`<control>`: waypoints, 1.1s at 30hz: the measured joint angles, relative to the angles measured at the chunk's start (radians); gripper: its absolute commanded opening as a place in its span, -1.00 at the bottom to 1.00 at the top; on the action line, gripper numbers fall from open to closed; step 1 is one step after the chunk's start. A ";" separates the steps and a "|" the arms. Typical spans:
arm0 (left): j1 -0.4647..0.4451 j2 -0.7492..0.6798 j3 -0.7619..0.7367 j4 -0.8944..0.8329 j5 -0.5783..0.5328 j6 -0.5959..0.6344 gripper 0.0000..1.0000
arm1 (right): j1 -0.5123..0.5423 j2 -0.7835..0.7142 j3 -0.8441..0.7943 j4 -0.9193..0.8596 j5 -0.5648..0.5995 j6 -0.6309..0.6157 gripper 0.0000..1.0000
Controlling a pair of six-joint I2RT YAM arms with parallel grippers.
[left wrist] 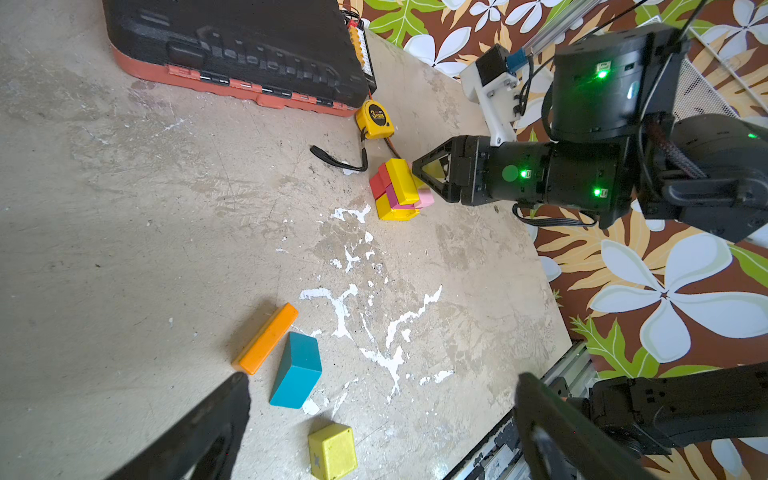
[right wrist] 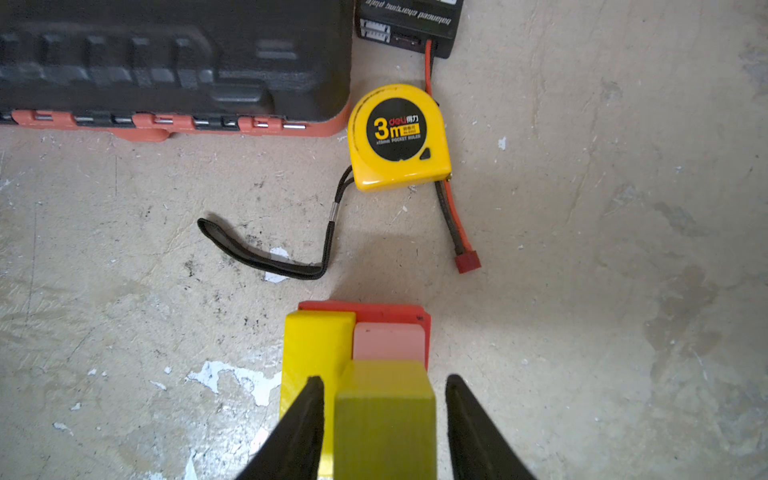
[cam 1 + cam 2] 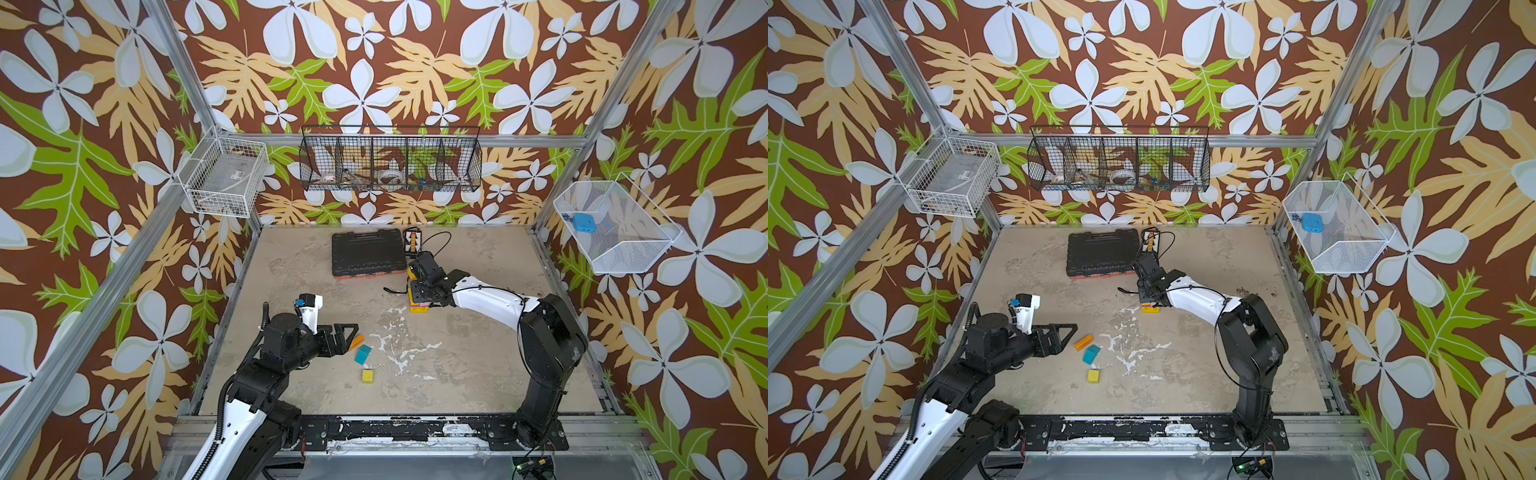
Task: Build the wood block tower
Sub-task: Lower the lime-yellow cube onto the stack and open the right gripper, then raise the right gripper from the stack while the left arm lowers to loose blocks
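Observation:
The tower (image 3: 417,306) (image 3: 1150,307) is a low stack of yellow, red, magenta and pink wood blocks (image 1: 397,189), standing mid-table right of centre. In the right wrist view a yellow cube (image 2: 384,415) rests on top of it, over a yellow bar (image 2: 318,345) and a pink block (image 2: 388,340). My right gripper (image 2: 385,379) (image 1: 424,174) straddles that cube, open, with a gap on each side. My left gripper (image 3: 351,332) (image 1: 382,378) is wide open and empty, just left of three loose blocks: an orange bar (image 1: 266,338), a teal block (image 1: 297,372) and a yellow cube (image 1: 332,451).
A flat black tool case (image 3: 368,251) with an orange hinge edge lies behind the tower. Beside the case are a yellow tape measure (image 2: 399,137) with its black strap and a charger board (image 3: 411,241) with a red-tipped cable. Wire baskets hang on the walls.

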 measured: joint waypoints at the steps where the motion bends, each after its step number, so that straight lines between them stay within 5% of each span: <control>1: 0.000 0.000 0.000 0.000 0.000 0.000 1.00 | 0.000 0.000 0.000 -0.001 0.000 0.000 -0.03; 10: 0.000 0.000 0.000 0.000 0.000 0.000 1.00 | 0.000 -0.136 -0.068 -0.007 0.005 0.011 0.22; 23: 0.000 0.039 0.099 -0.046 -0.061 -0.005 1.00 | 0.001 -0.726 -0.566 0.259 0.062 0.052 0.85; 28: 0.000 -0.020 0.202 -0.060 -0.148 -0.030 1.00 | -0.064 -0.928 -0.776 0.384 0.112 0.037 0.95; 33: 0.000 -0.168 0.071 0.005 -0.190 -0.110 1.00 | -0.199 -1.009 -0.930 0.487 0.116 0.013 0.96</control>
